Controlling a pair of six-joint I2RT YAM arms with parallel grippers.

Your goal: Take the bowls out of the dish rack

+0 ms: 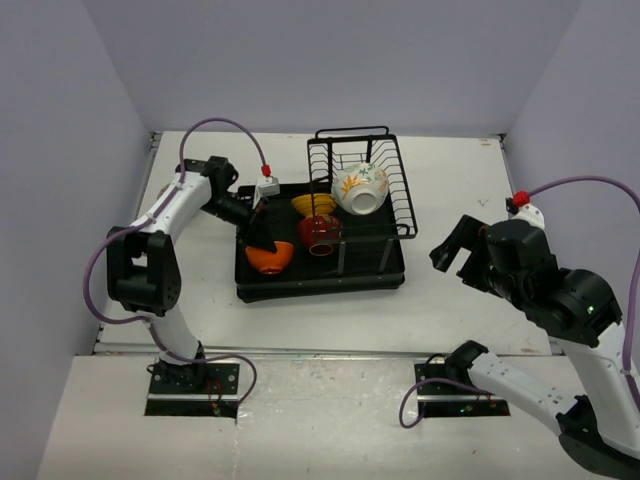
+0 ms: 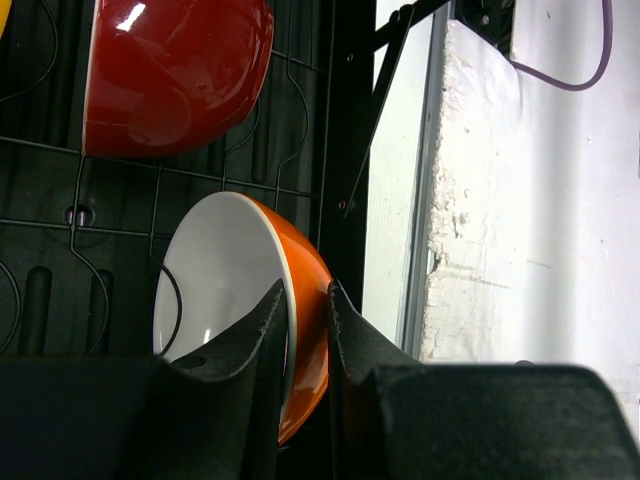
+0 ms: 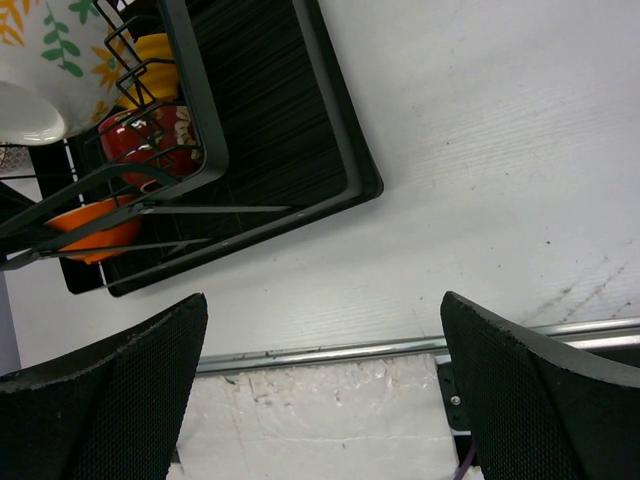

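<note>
The black dish rack [image 1: 370,275] stands mid-table. My left gripper [image 1: 262,243] is shut on the rim of the orange bowl [image 1: 270,259] at the rack's front left; in the left wrist view the rim [image 2: 300,300] sits pinched between my fingers. The red bowl [image 1: 320,234] stands beside it, also in the left wrist view [image 2: 170,70]. The yellow bowl [image 1: 313,204] is behind the red one. The flowered white bowl [image 1: 360,188] lies in the wire basket. The brown-patterned white bowl is hidden. My right gripper [image 1: 452,250] is open and empty, right of the rack.
The rack's wire basket [image 1: 395,175] rises at the back right. A metal rail [image 3: 400,350] runs along the table's near edge. Grey walls close in the table on three sides. Bare table [image 1: 450,180] lies right of the rack.
</note>
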